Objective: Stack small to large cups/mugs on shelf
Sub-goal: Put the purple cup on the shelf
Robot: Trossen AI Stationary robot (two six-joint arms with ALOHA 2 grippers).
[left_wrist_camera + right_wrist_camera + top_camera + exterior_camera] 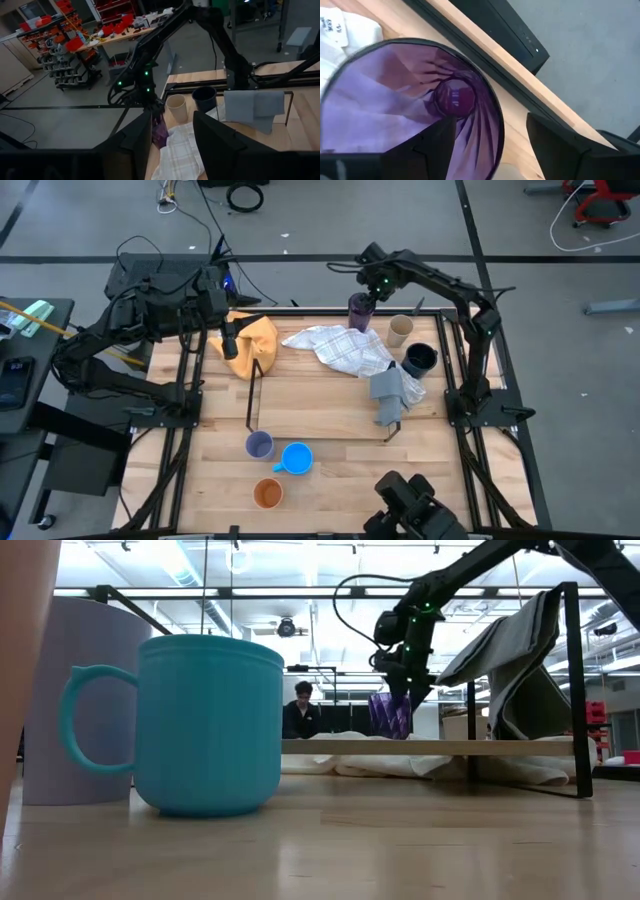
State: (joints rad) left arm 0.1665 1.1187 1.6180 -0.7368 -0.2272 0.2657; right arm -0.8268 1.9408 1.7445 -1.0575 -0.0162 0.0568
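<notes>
The purple cup [360,312] stands upright at the table's far edge, beside the white checked cloth [340,348]. My right gripper [490,125] is open and points down over the cup [420,85], one finger above its mouth and the other outside its rim; I see no touch. The tan cup [400,330] and navy mug [420,358] stand to its right. The lavender cup [260,445], bright blue mug [297,458] and orange cup [267,493] stand near the front edge. The black rod shelf [250,395] sits mid-table. My left gripper [172,135] waits open at the far left, holding nothing.
A yellow cloth [250,340] lies under the left arm at the far left. A grey cloth [390,388] hangs over the shelf's right end. Bare wood [320,405] lies between the shelf's rods. A person [300,710] sits in the room beyond the table.
</notes>
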